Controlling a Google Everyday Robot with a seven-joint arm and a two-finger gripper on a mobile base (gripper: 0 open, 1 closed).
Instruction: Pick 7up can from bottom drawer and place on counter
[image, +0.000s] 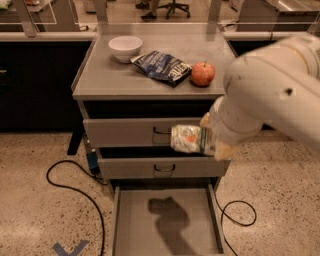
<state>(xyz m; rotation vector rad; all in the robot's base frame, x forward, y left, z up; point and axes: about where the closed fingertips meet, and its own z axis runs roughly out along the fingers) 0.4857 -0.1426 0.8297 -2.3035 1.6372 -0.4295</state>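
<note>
Progress | you are holding 7up can sideways in closed gripper, out of bottom drawer | placing on counter is remaining.

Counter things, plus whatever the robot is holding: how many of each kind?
Bowl: 1
Chip bag: 1
Apple: 1
7up can: 1, held sideways by the gripper, in front of the top drawer
Total: 4
</note>
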